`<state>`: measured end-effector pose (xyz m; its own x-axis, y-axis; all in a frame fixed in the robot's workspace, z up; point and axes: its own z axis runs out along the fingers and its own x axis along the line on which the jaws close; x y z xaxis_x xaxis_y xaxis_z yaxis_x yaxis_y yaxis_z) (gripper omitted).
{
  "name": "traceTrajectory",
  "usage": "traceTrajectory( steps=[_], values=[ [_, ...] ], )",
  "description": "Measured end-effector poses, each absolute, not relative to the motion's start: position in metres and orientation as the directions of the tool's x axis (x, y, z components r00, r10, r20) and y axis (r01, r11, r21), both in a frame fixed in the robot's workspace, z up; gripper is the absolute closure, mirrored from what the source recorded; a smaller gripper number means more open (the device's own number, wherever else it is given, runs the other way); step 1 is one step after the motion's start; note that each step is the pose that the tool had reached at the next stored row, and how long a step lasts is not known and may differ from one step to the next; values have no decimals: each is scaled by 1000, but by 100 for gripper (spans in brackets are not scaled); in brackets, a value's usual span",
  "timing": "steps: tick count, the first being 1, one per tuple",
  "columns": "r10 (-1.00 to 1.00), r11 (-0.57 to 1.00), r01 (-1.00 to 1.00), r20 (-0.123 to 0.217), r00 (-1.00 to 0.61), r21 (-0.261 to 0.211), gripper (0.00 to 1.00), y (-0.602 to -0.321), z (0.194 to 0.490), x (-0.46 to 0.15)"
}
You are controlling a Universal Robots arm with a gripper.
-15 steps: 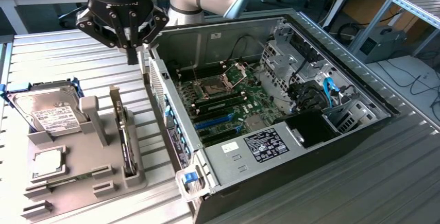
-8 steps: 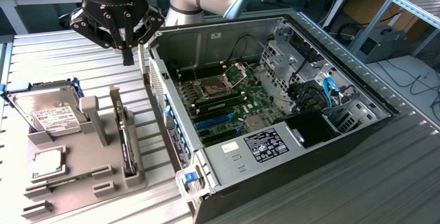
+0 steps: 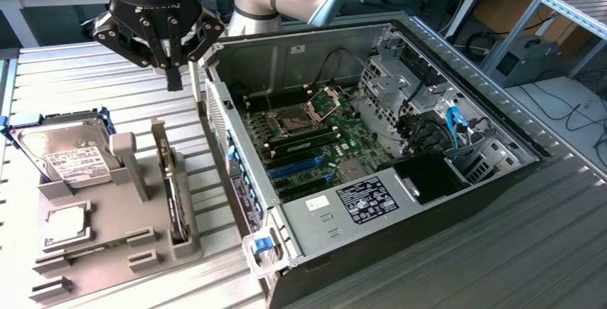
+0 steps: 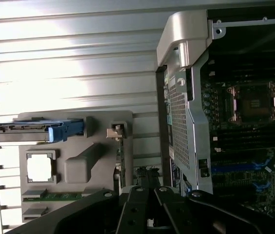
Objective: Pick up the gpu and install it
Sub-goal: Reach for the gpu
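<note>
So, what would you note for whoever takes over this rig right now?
Gripper: jaws shut, holding nothing, hanging above the table on the exterior view's left of the open computer case.
gpu: standing on edge in its slot of the grey holder, untouched.
Done: nothing on the gpu yet; the case is open.
Left: both the pick-up and the install.
</note>
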<state>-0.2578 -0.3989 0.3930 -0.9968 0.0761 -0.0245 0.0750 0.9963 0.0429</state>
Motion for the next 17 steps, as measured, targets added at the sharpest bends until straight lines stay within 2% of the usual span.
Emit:
traceTrajectory(
  steps=[17],
  values=[
    [76, 996, 75, -25, -997, 42, 89, -399, 393, -263]
  ],
)
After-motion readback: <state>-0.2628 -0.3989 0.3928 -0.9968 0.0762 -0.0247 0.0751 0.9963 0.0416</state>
